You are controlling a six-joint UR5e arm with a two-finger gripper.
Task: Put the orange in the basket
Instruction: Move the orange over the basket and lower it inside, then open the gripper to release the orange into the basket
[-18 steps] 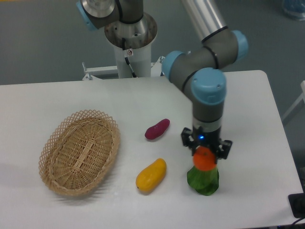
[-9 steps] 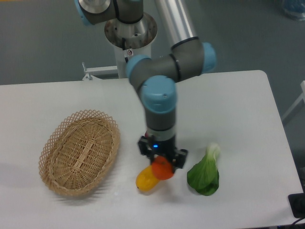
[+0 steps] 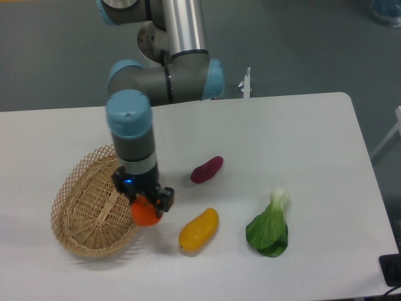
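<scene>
The orange [image 3: 145, 213] is a small round bright-orange fruit held in my gripper [image 3: 143, 207], which is shut on it. The gripper hangs straight down over the right rim of the tan woven basket [image 3: 88, 207], which lies at the left of the table. The orange is held above the basket's right edge, and the arm hides part of the basket's rim.
A yellow-orange mango-like fruit [image 3: 198, 230] lies just right of the basket. A purple sweet potato [image 3: 207, 169] lies behind it. A green bok choy [image 3: 269, 227] lies at the right. The robot's base [image 3: 169, 37] stands at the back.
The gripper has carried the orange leftward across the table, from above the bok choy, past the mango-like fruit, to the basket's right rim. The bok choy is now uncovered.
</scene>
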